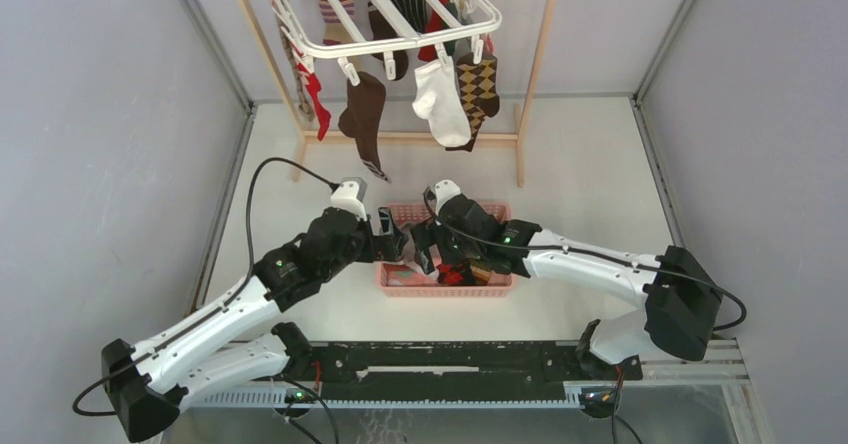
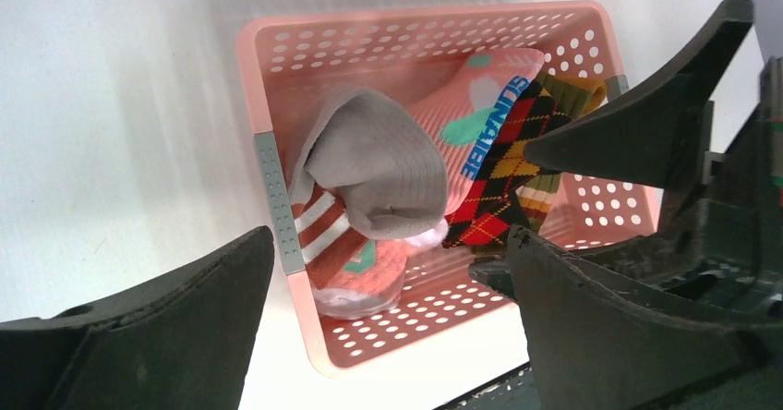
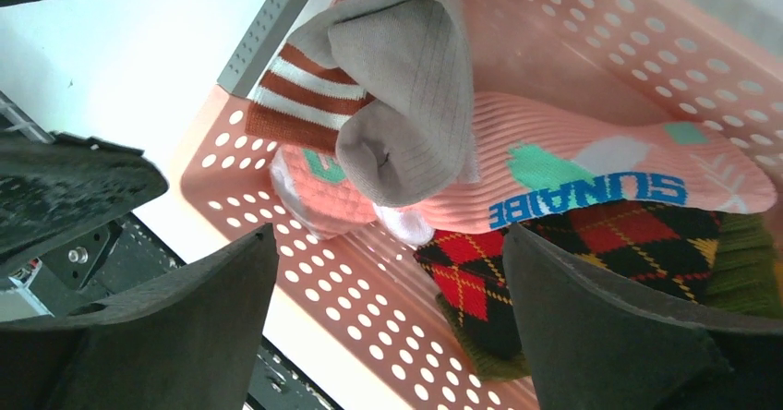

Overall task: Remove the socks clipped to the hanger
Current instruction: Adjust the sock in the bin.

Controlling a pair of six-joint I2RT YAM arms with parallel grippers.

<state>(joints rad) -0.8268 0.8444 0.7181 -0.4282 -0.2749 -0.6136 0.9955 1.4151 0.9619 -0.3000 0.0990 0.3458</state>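
The white hanger (image 1: 400, 19) hangs at the top with socks clipped to it: a red one (image 1: 318, 104), a dark brown one (image 1: 365, 124), a white one (image 1: 442, 104) and a brown argyle one (image 1: 478, 89). Well below it, my left gripper (image 1: 393, 239) (image 2: 390, 244) and right gripper (image 1: 425, 249) (image 3: 388, 235) face each other low over the pink basket (image 1: 400, 286). Both stand open with nothing between their fingers. In the basket (image 2: 415, 41) (image 3: 600, 50) lie a grey sock (image 2: 379, 161) (image 3: 406, 87), a pink lettered sock (image 2: 480, 105) (image 3: 572, 170) and a red-black argyle sock (image 2: 499, 179) (image 3: 637, 244).
A light wooden pole rack (image 1: 540, 64) carries the hanger and stands on the table at the back. Grey walls close in both sides. A black rail (image 1: 450, 364) runs along the near edge by the arm bases. The right gripper's fingers (image 2: 646, 124) crowd the left wrist view.
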